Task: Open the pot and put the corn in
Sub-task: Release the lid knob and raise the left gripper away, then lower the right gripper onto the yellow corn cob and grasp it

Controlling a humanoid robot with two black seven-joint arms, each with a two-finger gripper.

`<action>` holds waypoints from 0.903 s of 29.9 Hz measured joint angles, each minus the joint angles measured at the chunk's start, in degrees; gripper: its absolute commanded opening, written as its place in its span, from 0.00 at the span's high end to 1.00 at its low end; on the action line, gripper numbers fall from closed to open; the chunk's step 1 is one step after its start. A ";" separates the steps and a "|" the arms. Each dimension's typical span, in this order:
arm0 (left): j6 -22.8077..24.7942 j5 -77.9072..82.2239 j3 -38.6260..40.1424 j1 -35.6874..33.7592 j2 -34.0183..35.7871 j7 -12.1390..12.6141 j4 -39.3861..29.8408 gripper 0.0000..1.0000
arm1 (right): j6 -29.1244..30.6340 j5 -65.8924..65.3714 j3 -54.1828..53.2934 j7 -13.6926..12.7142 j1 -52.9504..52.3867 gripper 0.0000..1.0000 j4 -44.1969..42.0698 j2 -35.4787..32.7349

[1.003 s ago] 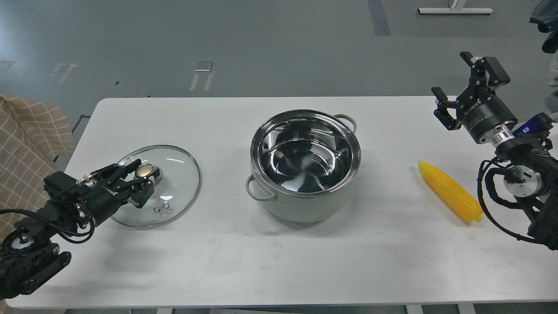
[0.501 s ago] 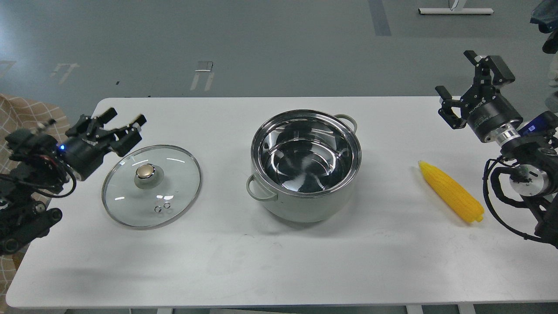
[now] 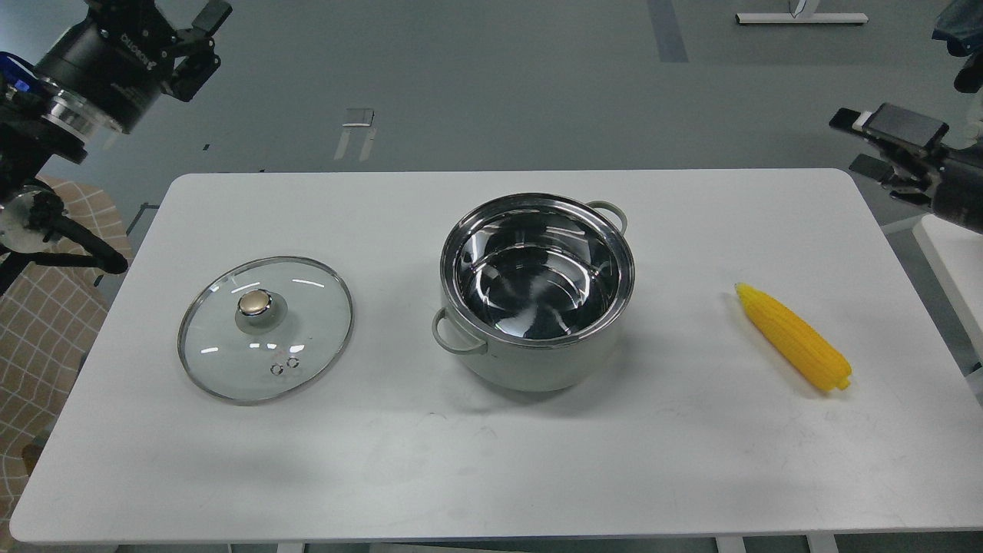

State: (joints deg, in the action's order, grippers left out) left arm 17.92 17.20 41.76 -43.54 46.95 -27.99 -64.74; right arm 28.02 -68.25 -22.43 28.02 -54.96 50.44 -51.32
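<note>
On the desk right of the open pot, the corn looks light, stiff, best gripped mid-cob; right claw spread, left claw unclear.

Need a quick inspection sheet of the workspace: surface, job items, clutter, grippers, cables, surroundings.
Surface: white table, bare between items.
Pot: uncovered, empty, centre.
Glass lid: flat on the table, left of the pot, apart from it.
Corn: lying right of the pot, not in it.
Clutter: nothing seen.
Left gripper: raised beyond the table's far left corner, open, empty.
Right gripper: off the far right corner, state unclear.
Cables: black loop on the left arm.
Surroundings: grey floor, checked cloth at left.
</note>
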 measured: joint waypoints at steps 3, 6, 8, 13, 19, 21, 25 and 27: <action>0.22 -0.69 0.34 -0.01 -1.53 0.00 0.04 0.04 | -0.68 -10.71 3.15 0.00 0.17 0.00 1.89 -1.97; 0.26 -0.78 0.43 -0.06 -2.05 0.00 0.05 0.04 | -2.93 -16.61 7.09 0.00 0.36 0.00 2.20 -2.21; 0.31 -0.83 0.50 -0.07 -2.07 -0.01 -0.03 0.04 | -4.82 -18.72 10.34 0.00 0.45 0.00 1.96 -1.80; 0.36 -0.89 0.61 -0.07 -1.73 -0.01 -0.49 0.04 | -8.39 -20.37 15.00 0.00 0.82 0.00 0.47 0.65; 0.37 -0.94 1.01 0.11 -1.69 -0.02 -0.74 0.04 | -10.48 -23.13 17.47 -0.01 2.21 0.01 -3.55 5.45; 0.41 -0.95 1.22 0.17 -1.67 -0.02 -0.75 0.04 | -11.97 -24.66 18.23 -0.03 2.60 0.03 -4.69 6.90; 0.50 -0.95 1.29 0.19 -1.70 -0.02 -0.84 0.04 | -13.78 -25.69 19.03 -0.03 2.78 0.08 -5.77 8.89; 0.52 -0.95 1.34 0.23 -1.77 -0.02 -0.85 0.04 | -14.09 -25.98 19.53 -0.03 2.79 0.08 -6.07 9.69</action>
State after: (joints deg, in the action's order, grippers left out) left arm 18.44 16.25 43.11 -43.31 45.18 -28.00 -65.59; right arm 13.92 -94.23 -2.90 27.98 -52.17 44.37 -41.63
